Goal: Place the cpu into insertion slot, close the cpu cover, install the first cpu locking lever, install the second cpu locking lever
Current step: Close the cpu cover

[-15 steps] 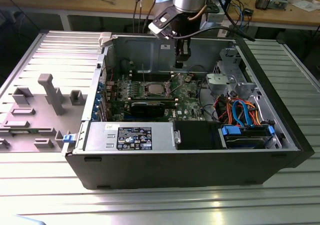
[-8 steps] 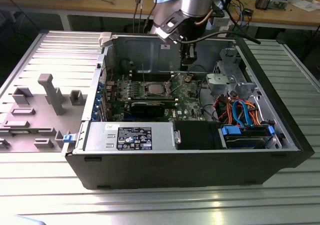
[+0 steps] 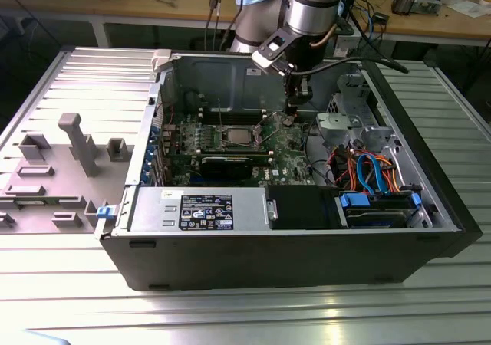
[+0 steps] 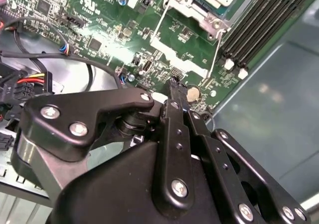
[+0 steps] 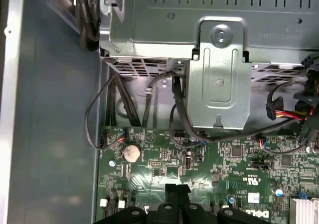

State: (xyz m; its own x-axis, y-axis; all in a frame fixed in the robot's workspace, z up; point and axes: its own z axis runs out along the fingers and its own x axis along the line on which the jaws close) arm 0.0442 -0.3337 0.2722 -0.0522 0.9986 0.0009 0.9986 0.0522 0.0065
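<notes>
— Second wrist view first: gripper [image 4: 173, 84] drawn shut, fingers [image 4: 175, 114] meeting at the tips, nothing caught between them. Any different in the first wrist view?

— No. Closed and empty there too, hanging over the green motherboard [image 5: 209, 169], close to the round coin battery [image 5: 131, 153] but seemingly clear of it.

— And from outside?

— Upper middle of the exterior view: gripper [image 3: 295, 103] down inside the open computer case [image 3: 307, 261], near the insertion slot [image 3: 225, 136], off toward the exterior view's right of it, not touching.

— Whereabouts of the cpu?

— Seated in that slot, just left of the exterior view's centre, silver top [image 3: 238, 136] facing up.

— Cpu cover?

— Cpu cover [image 4: 205, 18] apparently swung open, not over the chip.

— Locking levers?

— Thin wire locking levers [image 4: 160, 20], with the other one [image 4: 217, 50] on the far side of the socket. Both standing clear of the frame, apparently not hooked down.

— Progress, then?

— By the look of it: placing done, cover still to close. Both levers left to install.
</notes>
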